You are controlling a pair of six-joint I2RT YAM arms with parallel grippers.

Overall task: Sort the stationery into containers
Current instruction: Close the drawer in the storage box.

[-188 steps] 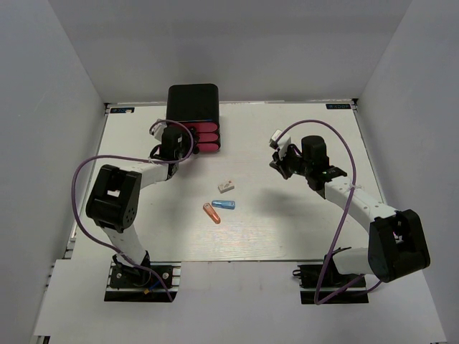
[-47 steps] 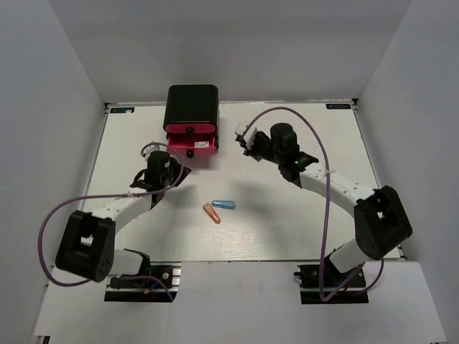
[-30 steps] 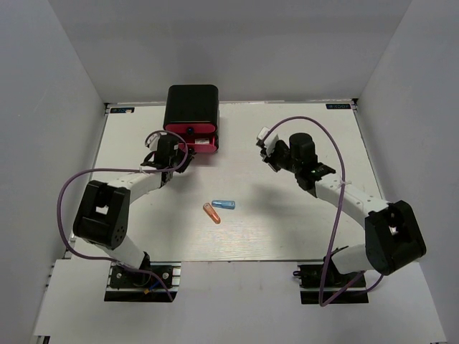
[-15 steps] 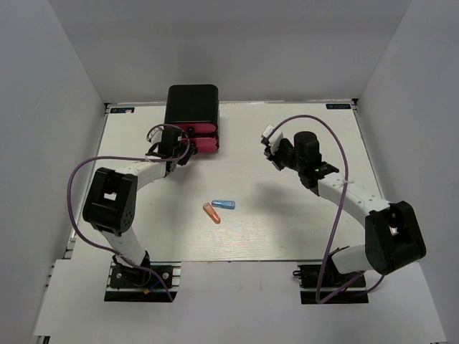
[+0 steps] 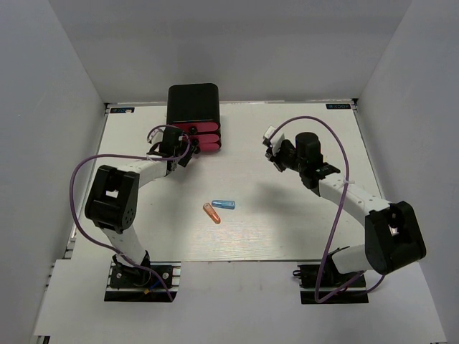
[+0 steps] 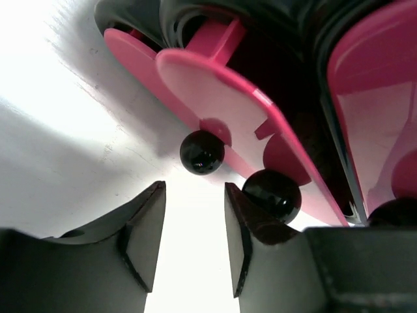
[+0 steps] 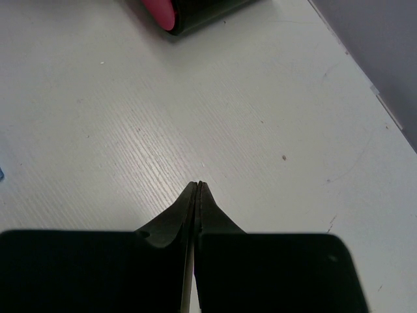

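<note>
Capsules: two, one blue [image 5: 223, 205], one orange [image 5: 211, 213], mid-table, just beside each other.
Axes: blue lies left-right; orange slants from far-left to near-right.
Drawers [image 5: 203, 140]: three, pink, stacked in one black cabinet [image 5: 192, 107] at the far left, fronts facing near.
Knobs [image 6: 202, 152]: three black ones in the left wrist view, the third cut off at the edge.
Left arm: elbow out left, reaching far.
Left gripper [image 6: 193, 195]: at the drawer fronts, fingers apart, empty, a knob just beyond the gap.
Right arm: stretched far and leftward.
Right gripper [image 7: 198, 186]: over bare table [image 5: 301, 215], right of the cabinet, fingers pressed together on nothing.
</note>
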